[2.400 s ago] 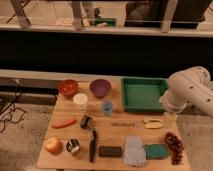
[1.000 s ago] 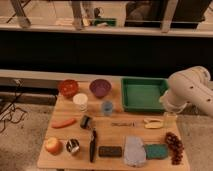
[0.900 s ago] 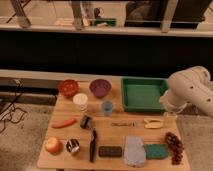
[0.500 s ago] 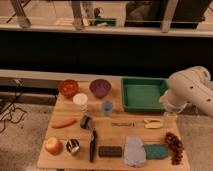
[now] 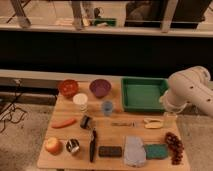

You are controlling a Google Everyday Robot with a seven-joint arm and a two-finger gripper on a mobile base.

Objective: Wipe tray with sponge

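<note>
The green tray (image 5: 143, 95) stands at the back right of the wooden table, with nothing in it. The teal sponge (image 5: 156, 151) lies flat near the front edge, between a pale blue-grey cloth (image 5: 134, 151) and a bunch of dark grapes (image 5: 174, 147). My white arm (image 5: 192, 90) reaches in from the right, over the tray's right end. My gripper (image 5: 169, 119) hangs below it, just in front of the tray's right corner and well above the sponge. It is open and holds nothing.
A dark block (image 5: 110, 151) and a black-handled tool (image 5: 92, 145) lie left of the cloth. A purple bowl (image 5: 100, 88), an orange bowl (image 5: 68, 87), two cups, a carrot (image 5: 64, 123), an apple (image 5: 52, 145) and a small can fill the left half.
</note>
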